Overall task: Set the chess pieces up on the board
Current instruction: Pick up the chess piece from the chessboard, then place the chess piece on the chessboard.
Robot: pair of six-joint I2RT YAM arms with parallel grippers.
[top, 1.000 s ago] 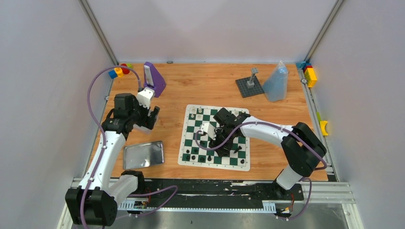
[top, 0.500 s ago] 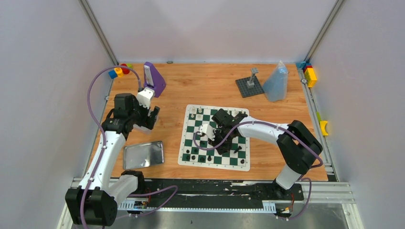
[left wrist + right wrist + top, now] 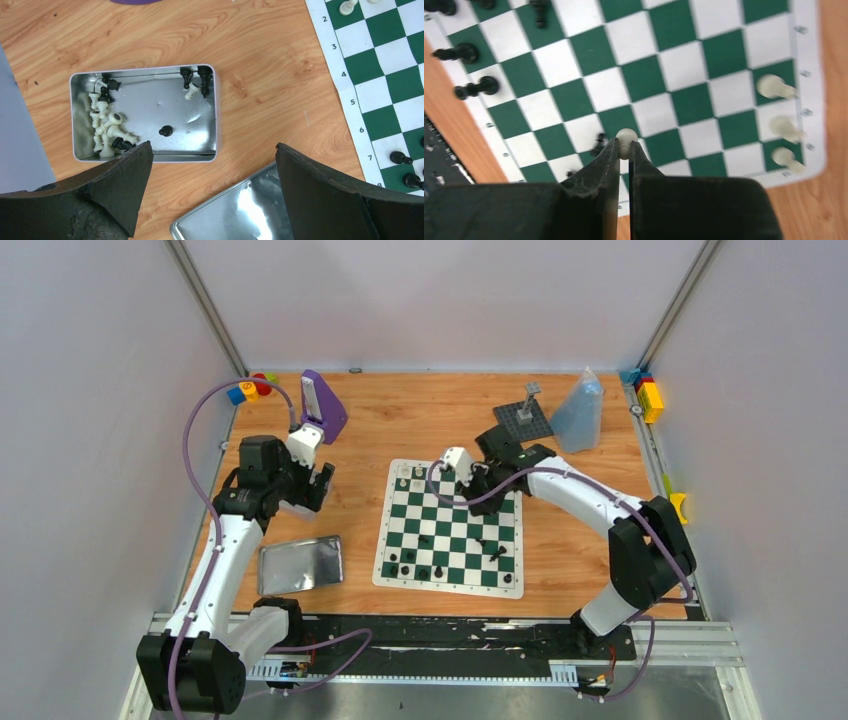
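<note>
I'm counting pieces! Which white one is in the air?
The white piece pinched in the right gripper; other white pieces stand on the board or lie in the tin.

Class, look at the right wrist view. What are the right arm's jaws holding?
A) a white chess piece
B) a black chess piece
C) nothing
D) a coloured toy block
A: in the right wrist view the jaws are pinched shut on a round-headed white chess piece, held above the board.
</note>
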